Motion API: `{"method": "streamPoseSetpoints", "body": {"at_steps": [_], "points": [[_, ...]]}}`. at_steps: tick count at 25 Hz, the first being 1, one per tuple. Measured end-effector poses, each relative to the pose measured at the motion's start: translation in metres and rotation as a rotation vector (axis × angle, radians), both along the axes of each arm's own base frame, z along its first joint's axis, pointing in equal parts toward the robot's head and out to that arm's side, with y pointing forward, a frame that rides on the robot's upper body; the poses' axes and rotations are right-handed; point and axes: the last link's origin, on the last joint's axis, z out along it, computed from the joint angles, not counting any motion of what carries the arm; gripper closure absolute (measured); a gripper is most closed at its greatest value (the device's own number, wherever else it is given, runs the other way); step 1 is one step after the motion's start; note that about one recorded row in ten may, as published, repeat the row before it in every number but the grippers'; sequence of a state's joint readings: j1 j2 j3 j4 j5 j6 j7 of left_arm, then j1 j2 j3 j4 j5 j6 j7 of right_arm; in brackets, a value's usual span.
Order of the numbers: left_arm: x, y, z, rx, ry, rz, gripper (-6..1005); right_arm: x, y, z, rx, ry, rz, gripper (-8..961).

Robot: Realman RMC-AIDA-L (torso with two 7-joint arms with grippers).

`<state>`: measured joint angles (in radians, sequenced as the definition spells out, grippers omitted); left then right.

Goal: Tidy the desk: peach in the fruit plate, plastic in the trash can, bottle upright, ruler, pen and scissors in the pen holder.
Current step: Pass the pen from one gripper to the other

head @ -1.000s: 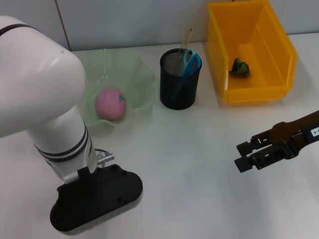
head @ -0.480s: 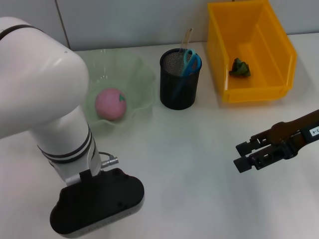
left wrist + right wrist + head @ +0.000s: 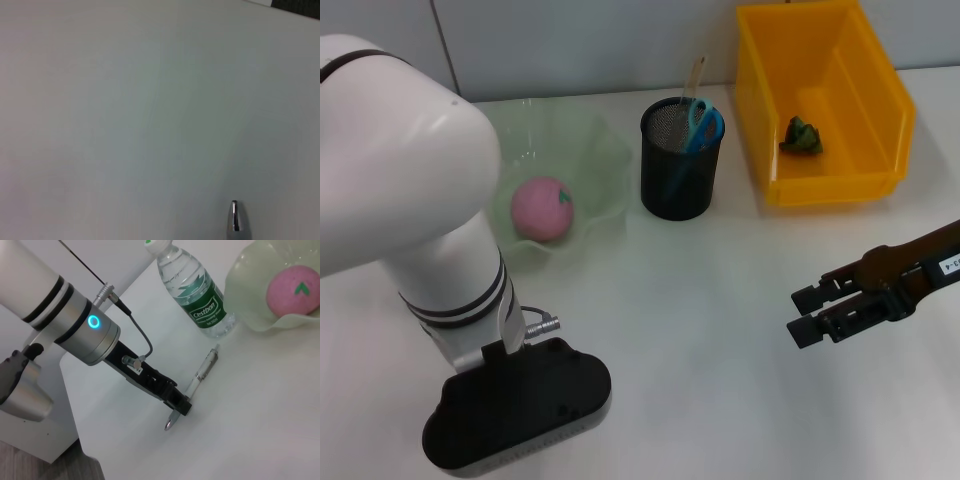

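In the right wrist view a clear pen (image 3: 205,369) lies low over the white table, and my left gripper (image 3: 181,404) is part open around it near its silver tip. That pen tip (image 3: 234,220) also shows in the left wrist view. In the head view the left arm's black wrist (image 3: 515,405) hides the gripper and the pen. A water bottle (image 3: 195,290) stands beside the green plate (image 3: 250,320). The peach (image 3: 542,208) sits in the plate (image 3: 590,160). Blue-handled scissors (image 3: 705,125) and a ruler (image 3: 693,75) stand in the black mesh pen holder (image 3: 678,175). My right gripper (image 3: 805,315) is open and empty at the right.
A yellow bin (image 3: 840,185) at the back right holds a crumpled green plastic piece (image 3: 801,136). My big white left arm (image 3: 410,180) covers the table's left side and hides the bottle in the head view.
My left arm's wrist has shifted slightly to the right and toward the table's front. The right arm has barely moved.
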<state>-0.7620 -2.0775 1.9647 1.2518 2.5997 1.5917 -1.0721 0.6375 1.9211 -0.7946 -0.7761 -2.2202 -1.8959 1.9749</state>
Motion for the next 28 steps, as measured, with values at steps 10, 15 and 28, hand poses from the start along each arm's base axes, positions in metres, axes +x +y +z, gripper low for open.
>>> {"method": "streamPoseSetpoints", "body": {"at_steps": [10,15,28], "points": [[-0.0005,0.001,-0.0006,0.002,-0.002,0.006,706,0.0004,-0.0004,-0.0004,0.0,0.001,-0.001,188],[-0.0016,0.0008,-0.0003,-0.001,-0.004,0.007,750,0.0001,-0.0001,-0.0001,0.0,0.0,-0.002,187],[-0.0013,0.0004,-0.0008,0.018,-0.002,0.017,875,-0.0015,0.0005,0.0025,-0.006,0.0,0.001,187]]}}
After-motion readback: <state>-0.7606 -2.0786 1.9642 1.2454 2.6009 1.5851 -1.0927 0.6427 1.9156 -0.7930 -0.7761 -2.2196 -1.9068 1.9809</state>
